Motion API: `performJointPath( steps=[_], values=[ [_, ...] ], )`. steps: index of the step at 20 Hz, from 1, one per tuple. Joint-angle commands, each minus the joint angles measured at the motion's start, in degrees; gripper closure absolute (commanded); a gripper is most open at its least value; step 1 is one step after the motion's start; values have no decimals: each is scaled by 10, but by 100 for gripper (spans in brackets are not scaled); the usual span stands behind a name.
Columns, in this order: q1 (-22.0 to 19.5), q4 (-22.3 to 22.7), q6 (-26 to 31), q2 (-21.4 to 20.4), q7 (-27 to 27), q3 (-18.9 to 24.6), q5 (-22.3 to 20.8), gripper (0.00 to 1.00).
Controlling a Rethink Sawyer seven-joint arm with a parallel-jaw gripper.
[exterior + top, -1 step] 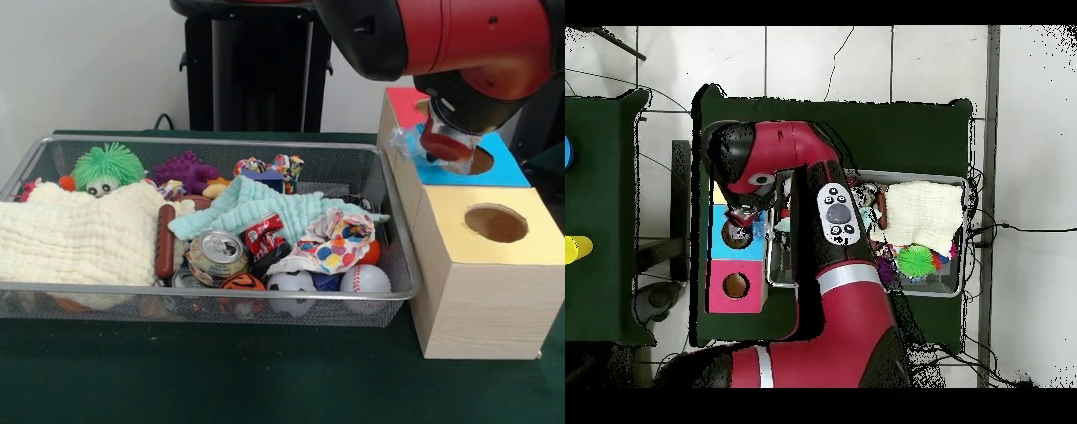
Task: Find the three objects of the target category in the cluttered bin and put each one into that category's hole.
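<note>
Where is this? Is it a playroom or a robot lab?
Probably a robot lab: a red robot arm works over a green table holding a wire bin of toys and wooden sorting boxes, on a tiled floor.

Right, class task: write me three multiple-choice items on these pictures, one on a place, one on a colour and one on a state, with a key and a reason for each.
1. Where does the robot's gripper hang?
A. Over the blue-topped section of the wooden box
B. Over the cream cloth
C. Over the white baseball

2. What colour is the fuzzy spiky ball with eyes in the wire mesh bin?
A. Orange
B. Green
C. White

3. How is the round hole in the yellow top?
A. Plugged by a ball
B. Covered by a cloth
C. Open, with nothing over it

Key: 1 A, since the arm's end sits at the blue top's hole in both views. 2 B, since its bristles are bright green. 3 C, since the whole dark opening shows.
</note>
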Motion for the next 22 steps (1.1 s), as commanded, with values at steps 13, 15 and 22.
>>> performJointPath(
  steps=[13, 15, 22],
  values=[
    [-4, 29, -13, 44, 34, 15, -26, 100],
    [2, 23, -1, 42, 32, 7, -39, 100],
    [18, 0, 69, 30, 19, -13, -78, 100]
  ],
)
